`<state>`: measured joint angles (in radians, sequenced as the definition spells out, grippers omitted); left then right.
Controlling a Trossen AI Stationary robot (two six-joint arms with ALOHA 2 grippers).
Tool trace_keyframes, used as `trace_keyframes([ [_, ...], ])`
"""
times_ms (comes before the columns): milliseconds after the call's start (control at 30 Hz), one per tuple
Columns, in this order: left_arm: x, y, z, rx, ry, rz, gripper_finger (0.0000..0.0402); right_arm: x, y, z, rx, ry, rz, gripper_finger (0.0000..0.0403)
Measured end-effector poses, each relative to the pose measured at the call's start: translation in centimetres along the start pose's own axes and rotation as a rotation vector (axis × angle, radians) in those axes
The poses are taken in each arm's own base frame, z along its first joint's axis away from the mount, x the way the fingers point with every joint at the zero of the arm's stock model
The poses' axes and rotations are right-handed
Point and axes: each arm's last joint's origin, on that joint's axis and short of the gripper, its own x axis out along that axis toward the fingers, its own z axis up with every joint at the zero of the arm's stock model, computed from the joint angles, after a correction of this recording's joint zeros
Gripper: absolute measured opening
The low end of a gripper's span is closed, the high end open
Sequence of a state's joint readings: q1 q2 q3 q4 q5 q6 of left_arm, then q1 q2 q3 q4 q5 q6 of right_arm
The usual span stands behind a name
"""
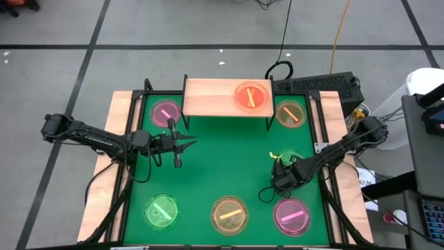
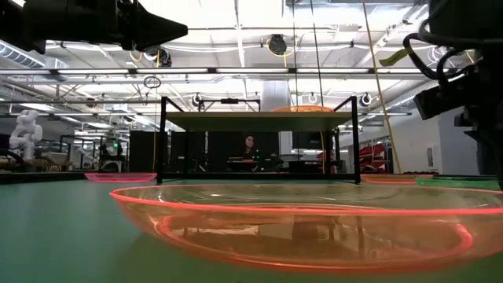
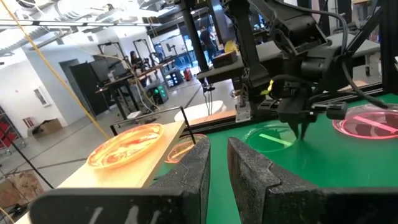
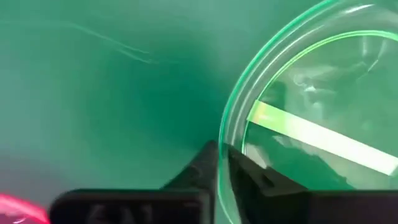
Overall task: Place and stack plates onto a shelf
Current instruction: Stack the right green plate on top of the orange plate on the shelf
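Note:
The shelf (image 1: 215, 97) stands at the mat's far edge with one orange-red plate (image 1: 252, 96) on its right half. Other plates lie flat on the green mat: pink (image 1: 166, 112), orange (image 1: 290, 113), green (image 1: 161, 212), orange (image 1: 229, 214) and pink (image 1: 291, 214). My right gripper (image 4: 222, 152) points down at the right side of the mat and is shut on a green plate (image 4: 311, 130). My left gripper (image 1: 186, 143) hovers level at the mid-left, pointing toward the table's right, its fingers (image 3: 198, 165) slightly apart with nothing between them. My right gripper pinches the green plate's rim (image 4: 221, 140) at the plate's near-left edge, one finger inside the plate and one outside. The fingers come from above, pointing down. The plate still lies flat on the mat.
The mat's centre (image 1: 229, 160) is bare. Black frame posts and cables run along both sides of the table (image 1: 322, 111). In the low view the near orange plate (image 2: 299, 228) fills the foreground, with the shelf (image 2: 259, 122) behind it.

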<state>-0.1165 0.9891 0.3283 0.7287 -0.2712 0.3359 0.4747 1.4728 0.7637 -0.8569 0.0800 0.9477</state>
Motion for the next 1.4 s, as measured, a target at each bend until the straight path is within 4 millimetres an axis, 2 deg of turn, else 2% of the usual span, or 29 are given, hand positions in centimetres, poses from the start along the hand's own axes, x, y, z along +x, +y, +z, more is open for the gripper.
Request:
trace_keyframes([
  [100, 0.0, 0.0, 0.0, 0.000, 0.000, 0.000, 0.0062, -0.7, -0.3, -0.1, 0.002, -0.008, 0.010, 0.0011],
  [300, 0.0, 0.0, 0.0, 0.000, -0.001, 0.000, 0.0062, -4.5, -0.6, 0.3, 0.016, -0.102, 0.053, 0.0001],
  [567, 0.0, 0.0, 0.0, 0.000, -0.001, 0.001, 0.0062, -11.3, -0.7, 1.8, -0.023, -0.438, 0.085, 0.0000],
  [733, 0.0, 0.0, 0.0, 0.000, -0.001, 0.000, 0.0062, -15.1, -1.0, 3.4, -0.084, -0.649, 0.017, 0.0000],
  [867, 0.0, 0.0, 0.0, 0.000, -0.001, 0.000, 0.0062, -17.2, -1.4, 5.3, -0.147, -0.845, -0.100, 0.0000],
  [1000, 0.0, 0.0, 0.0, 0.009, -0.003, 0.001, 0.0062, -18.5, -2.4, 7.9, -0.226, -0.996, -0.256, 0.0000],
  [1133, 0.0, 0.0, 0.1, 0.023, -0.009, 0.003, 0.0062, -19.0, -4.5, 11.2, -0.274, -1.046, -0.411, 0.0000],
  [1233, 0.0, 0.0, 0.1, 0.023, -0.009, 0.003, 0.0062, -18.6, -7.0, 13.5, -0.283, -1.018, -0.450, 0.0000],
  [1400, 0.0, 0.0, 0.1, 0.025, -0.008, 0.003, 0.0062, -16.6, -11.1, 15.8, -0.256, -0.902, -0.361, 0.0000],
])
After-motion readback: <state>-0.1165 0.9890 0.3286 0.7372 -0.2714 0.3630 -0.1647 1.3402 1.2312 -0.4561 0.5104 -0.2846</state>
